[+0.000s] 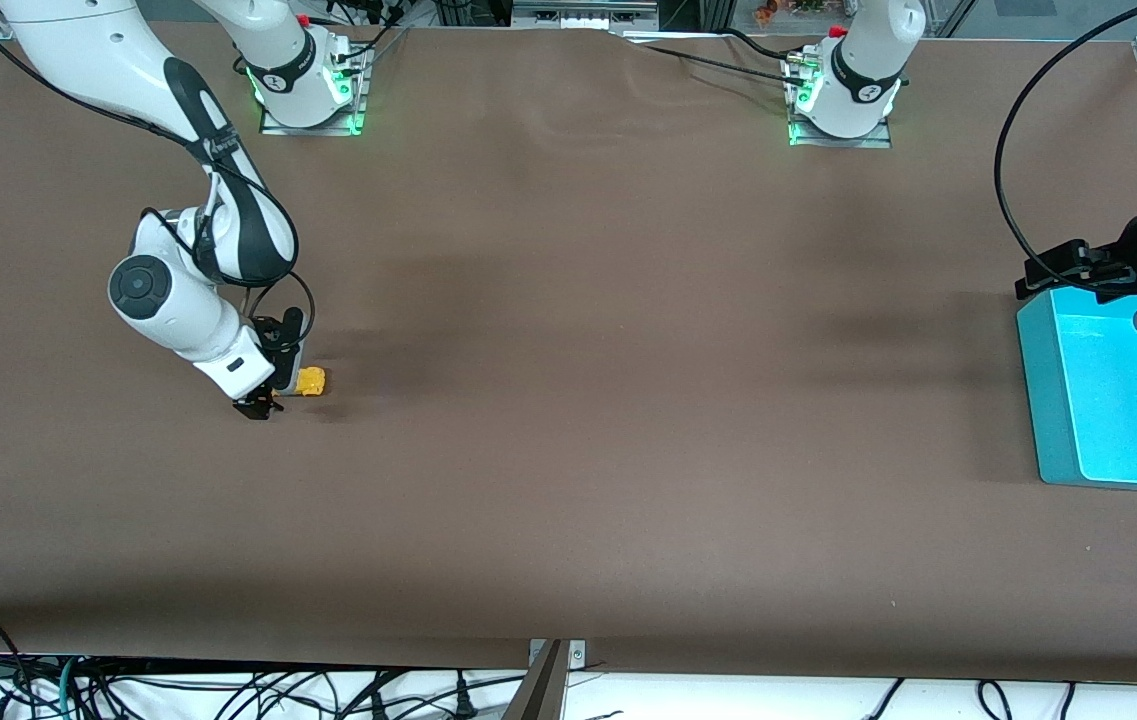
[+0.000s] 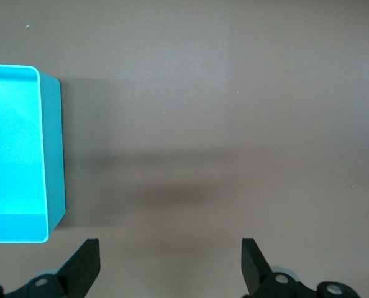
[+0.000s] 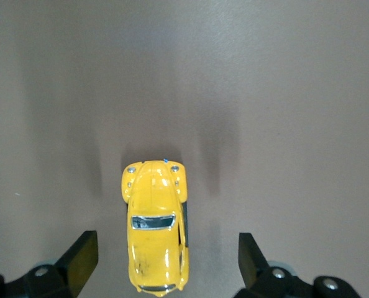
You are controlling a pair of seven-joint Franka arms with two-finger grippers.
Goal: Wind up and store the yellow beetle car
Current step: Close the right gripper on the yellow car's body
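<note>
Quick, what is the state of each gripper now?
Left gripper: jaws open, holding nothing, over the table beside the teal bin.
Right gripper: jaws open, straddling the yellow beetle car, not gripping it.

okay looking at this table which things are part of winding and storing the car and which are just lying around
Part of the job:
- yellow beetle car, on the table between the open fingers of the right pincer
- teal bin, at the left arm's end, likely the storage place
- left pincer, open, waiting over the table beside the bin

Just lying about:
- cables below the table's near edge
</note>
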